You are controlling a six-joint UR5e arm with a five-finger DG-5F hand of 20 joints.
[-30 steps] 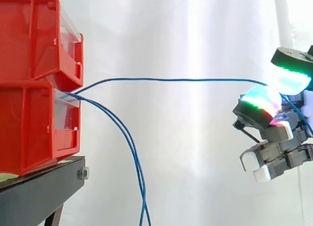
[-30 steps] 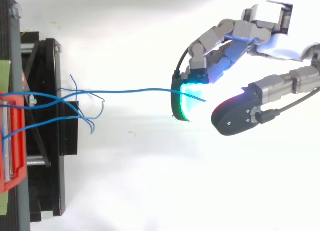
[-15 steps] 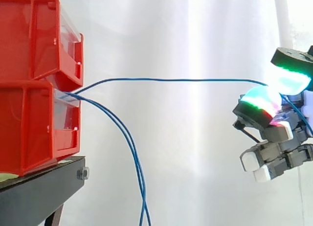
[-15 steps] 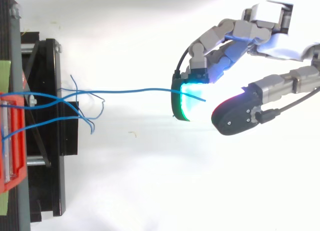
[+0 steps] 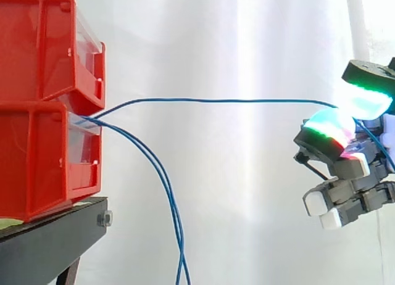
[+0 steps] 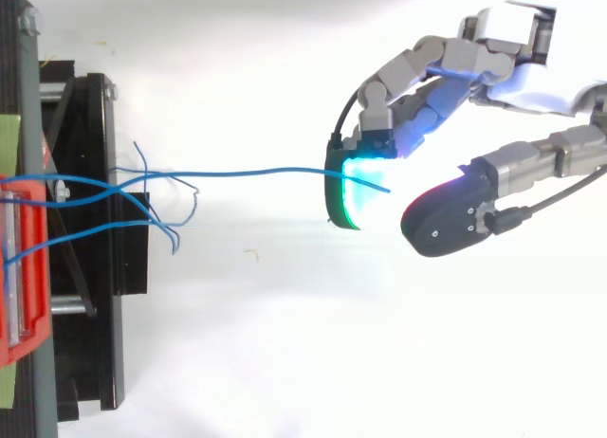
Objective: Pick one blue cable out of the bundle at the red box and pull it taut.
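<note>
One blue cable (image 5: pixel 216 100) runs from the red box (image 5: pixel 37 149) across to the hand (image 5: pixel 349 168). You hold it pinched between two glowing pads (image 5: pixel 330 128). The line is almost flat, but it bends up a little just beside the box, so I think a bit of slack is left.

Pull slowly, straight away from the box, along the line of the cable and not up or down. Squeeze tight so the thin cable does not slip out of the pads. Stop as soon as the bend is gone. A harder tug could yank the cable loose or shift the box on the black stand (image 5: pixel 49 242). Two other blue cables (image 5: pixel 166 192) hang down from the same spot, well apart from the hand. Leave them be.

The hand sits far to the right of the box, about level with where the cable leaves it. From above, the hand (image 6: pixel 512 54) reaches toward the box, one finger bent under the cable and the thumb close by. The other fingers curl under and hold nothing.
</note>
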